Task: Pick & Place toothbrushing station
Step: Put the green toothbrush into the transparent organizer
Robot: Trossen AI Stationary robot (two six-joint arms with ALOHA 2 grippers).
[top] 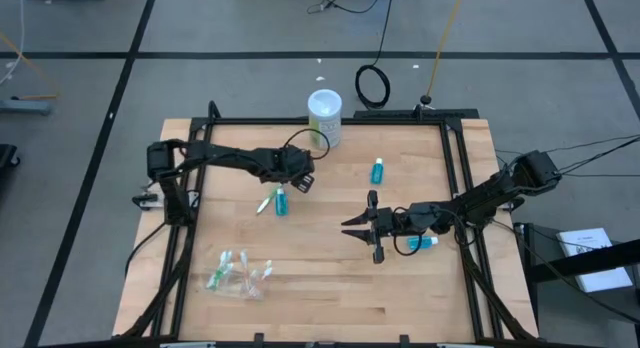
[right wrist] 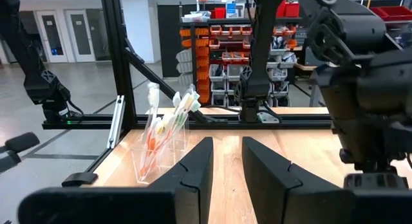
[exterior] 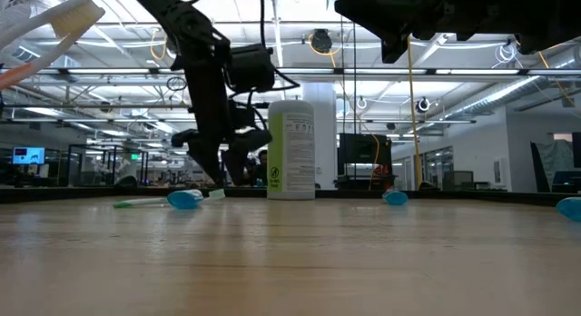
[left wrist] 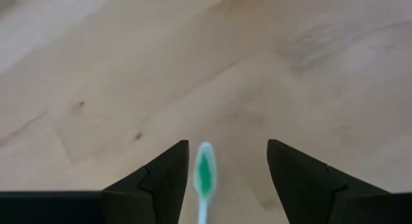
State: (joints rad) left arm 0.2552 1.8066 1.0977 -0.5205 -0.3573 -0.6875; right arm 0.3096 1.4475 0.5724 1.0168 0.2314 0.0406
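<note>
**Spotter:** Where's the brush you're after?

**Me:** The green-and-white toothbrush (top: pixel 264 202) lies flat on the bench (top: pixel 330 288), just beside a teal tube (top: pixel 281 201), both a little in front of the white canister (top: pixel 325 118). My left gripper (top: pixel 300 184) hangs over that end of it. Through the left wrist camera the brush head (left wrist: pixel 204 172) sits between my spread fingers (left wrist: pixel 161 182), nearer one of them, nothing grasped.

**Spotter:** So how will you take it?

**Me:** I'd centre the brush in the gap first, then come straight down until the tips nearly meet the wood, and close slowly. It's thin, so an off-centre pinch would probably flick it into the tube.

**Spotter:** And where does it go?

**Me:** I judge the clear cup (top: pixel 232 275), well away from the canister near the bench's front edge, already holding several brushes.

**Spotter:** The other arm?

**Me:** The right gripper (top: pixel 358 228) waits out in front of the canister, fingers nearly together and empty, a second tube (top: pixel 420 243) lying by its wrist.
</note>
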